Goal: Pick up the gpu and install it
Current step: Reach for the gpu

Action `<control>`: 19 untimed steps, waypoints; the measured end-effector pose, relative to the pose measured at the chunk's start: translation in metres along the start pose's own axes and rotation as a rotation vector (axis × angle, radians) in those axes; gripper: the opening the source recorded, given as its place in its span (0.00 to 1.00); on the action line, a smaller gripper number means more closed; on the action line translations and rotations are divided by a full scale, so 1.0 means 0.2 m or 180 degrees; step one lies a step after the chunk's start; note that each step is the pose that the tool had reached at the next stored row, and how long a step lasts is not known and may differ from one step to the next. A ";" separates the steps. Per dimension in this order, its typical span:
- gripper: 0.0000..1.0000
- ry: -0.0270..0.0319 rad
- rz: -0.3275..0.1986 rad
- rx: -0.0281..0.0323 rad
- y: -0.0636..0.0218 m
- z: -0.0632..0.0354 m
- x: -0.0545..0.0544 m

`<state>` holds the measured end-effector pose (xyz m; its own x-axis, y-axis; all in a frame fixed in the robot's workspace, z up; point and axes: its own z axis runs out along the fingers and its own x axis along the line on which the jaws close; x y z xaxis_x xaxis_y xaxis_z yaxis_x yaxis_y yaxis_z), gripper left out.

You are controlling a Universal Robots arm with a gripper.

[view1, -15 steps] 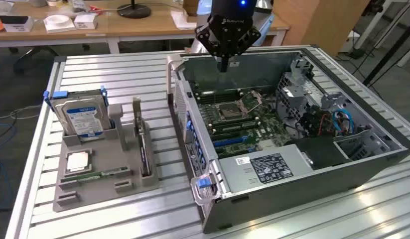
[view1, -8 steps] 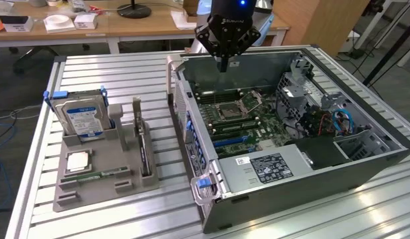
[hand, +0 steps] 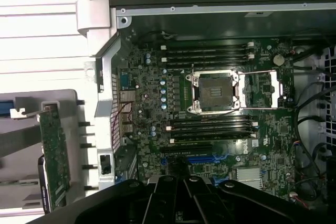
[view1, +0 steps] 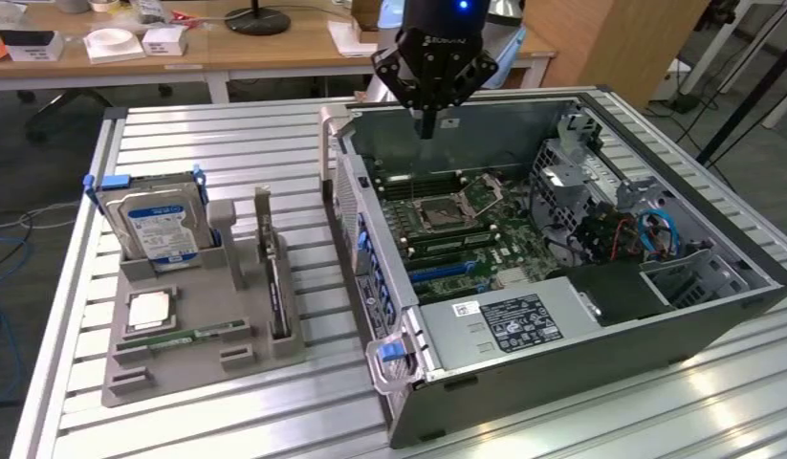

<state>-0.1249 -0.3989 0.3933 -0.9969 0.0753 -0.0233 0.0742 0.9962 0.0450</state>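
The pincer (view1: 426, 122) is closed on nothing and hangs above the inside of the open computer case (view1: 559, 354), with the motherboard (hand: 210, 93) directly under it. The gpu (view1: 275, 282) is well away from it, outside the case, standing on edge in a grey holder (view1: 176, 371) on the desk (view1: 214, 143), just beside the hard drive (view1: 157, 229). The risk, as I judge it: closed jaws cannot take the thin card, and a reach toward it could clip the case wall between them — or nudge the drive. The exterior view gives the card's upright stance; the wrist view gives its green face and the blue slot (hand: 197, 159) near the fingertips.
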 end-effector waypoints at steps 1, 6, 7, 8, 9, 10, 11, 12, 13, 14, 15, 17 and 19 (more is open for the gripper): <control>0.11 0.0000 0.0000 0.0000 0.000 0.000 0.00; 0.11 0.0000 0.0000 0.0000 -0.001 0.000 0.01; 0.11 0.0000 0.0000 0.0000 -0.001 0.000 0.01; 0.11 0.0000 0.0000 0.0000 -0.001 0.000 0.02; 0.11 0.0000 0.0000 0.0000 -0.001 0.000 0.02; 0.11 0.0000 0.0000 0.0000 -0.001 0.000 0.02; 0.11 0.0000 0.0000 0.0000 -0.002 0.000 0.02; 0.11 0.0000 0.0000 0.0000 -0.002 -0.001 0.02; 0.11 0.0000 0.0000 0.0000 -0.002 0.000 0.03; 0.11 0.0000 0.0000 0.0000 -0.002 -0.001 0.03; 0.11 0.0000 0.0000 0.0000 -0.002 -0.001 0.03; 0.11 0.0000 0.0000 0.0000 -0.002 -0.001 0.03; 0.11 0.0000 0.0000 0.0000 -0.003 -0.001 0.04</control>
<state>-0.1326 -0.3988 0.3933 -0.9969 0.0753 -0.0233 0.0742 0.9962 0.0451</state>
